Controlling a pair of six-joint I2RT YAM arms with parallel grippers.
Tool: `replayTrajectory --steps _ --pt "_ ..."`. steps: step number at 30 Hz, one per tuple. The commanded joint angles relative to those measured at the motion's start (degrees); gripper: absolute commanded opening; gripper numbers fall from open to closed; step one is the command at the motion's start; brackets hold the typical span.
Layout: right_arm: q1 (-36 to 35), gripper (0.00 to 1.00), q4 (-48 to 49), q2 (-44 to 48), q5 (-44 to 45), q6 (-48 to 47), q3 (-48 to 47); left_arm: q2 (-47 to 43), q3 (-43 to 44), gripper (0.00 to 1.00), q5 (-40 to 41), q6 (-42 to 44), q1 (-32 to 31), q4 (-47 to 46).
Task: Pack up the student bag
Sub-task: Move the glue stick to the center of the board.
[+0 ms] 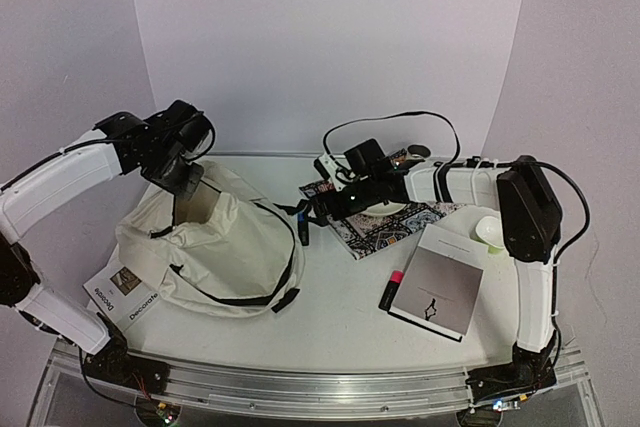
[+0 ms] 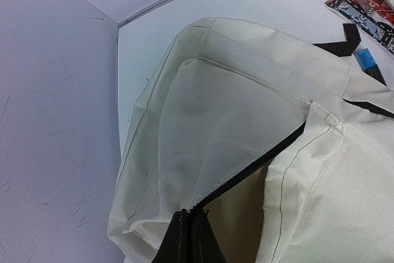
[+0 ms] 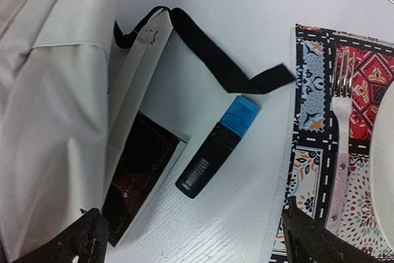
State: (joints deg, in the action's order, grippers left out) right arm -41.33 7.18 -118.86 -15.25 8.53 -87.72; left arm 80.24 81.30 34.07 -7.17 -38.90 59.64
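Observation:
The student bag (image 1: 215, 247), cream fabric with black zipper trim, lies at the left of the table with its mouth held up. My left gripper (image 1: 186, 183) is shut on the bag's zipper edge (image 2: 191, 229), and the bag's opening (image 2: 246, 214) gapes beside it. My right gripper (image 1: 312, 212) is open and empty, its fingertips (image 3: 92, 238) spread wide above a black marker with a blue cap (image 3: 215, 149) that lies on the table beside the bag. A dark book (image 3: 138, 177) lies partly under the bag's edge (image 3: 55, 121).
A black strap (image 3: 215, 60) trails beside the marker. A patterned placemat (image 1: 385, 227) holds a fork (image 3: 341, 146) and a plate (image 3: 385, 152). A grey book (image 1: 437, 287), a pink-capped marker (image 1: 390, 289) and a small white bowl (image 1: 490, 232) lie at the right. A white book (image 1: 118, 297) sticks out under the bag.

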Motion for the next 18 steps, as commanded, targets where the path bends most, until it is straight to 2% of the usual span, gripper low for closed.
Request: replayTrajectory --steps 1,6,11,18 --pt "0.02 0.98 -0.24 3.67 -6.00 3.96 -0.89 0.80 -2.13 0.00 3.29 -0.81 0.75 -4.86" --pt "0.02 0.98 -1.83 2.57 4.08 1.75 -0.18 0.06 -4.86 0.00 3.10 -0.03 3.06 -9.00" --pt "-0.33 0.90 -2.98 -3.22 9.80 3.97 -2.78 -1.52 -10.06 0.00 1.55 5.23 3.32 -16.82" --pt "-2.61 0.79 -3.53 -11.31 14.25 8.28 -9.55 -5.27 -18.42 0.00 -5.59 10.52 3.38 -27.46"
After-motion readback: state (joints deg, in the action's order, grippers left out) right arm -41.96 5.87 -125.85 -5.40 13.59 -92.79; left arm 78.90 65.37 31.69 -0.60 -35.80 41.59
